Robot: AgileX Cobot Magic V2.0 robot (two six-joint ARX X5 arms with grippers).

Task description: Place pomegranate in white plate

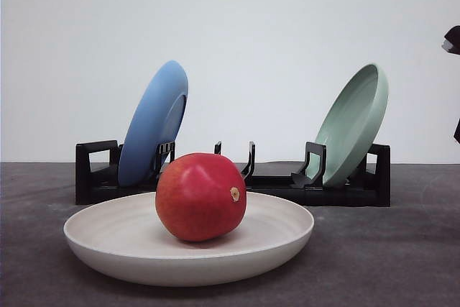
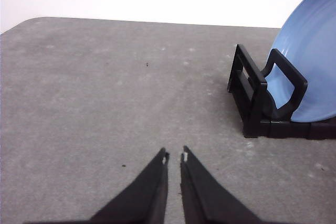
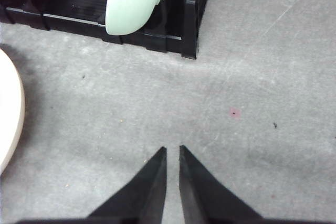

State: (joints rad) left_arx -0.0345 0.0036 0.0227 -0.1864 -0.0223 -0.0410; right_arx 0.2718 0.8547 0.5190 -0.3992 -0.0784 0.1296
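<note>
The glossy red pomegranate (image 1: 200, 196) lies in the middle of the white plate (image 1: 100, 239), its tan stem nub turned to the right. The plate rests flat on the grey table in the front view; its rim (image 3: 9, 119) also edges the right wrist view. My left gripper (image 2: 174, 157) hovers shut over bare table beside the rack's blue-plate end, holding nothing. My right gripper (image 3: 172, 149) is shut too, above bare table to the right of the white plate, in front of the rack's right end, nothing between its fingers.
Behind the white plate stands a black dish rack (image 1: 345, 185). A blue plate (image 1: 154, 121) leans in its left end and a pale green plate (image 1: 353, 121) in its right. Part of the right arm (image 1: 453, 41) shows at the far right edge.
</note>
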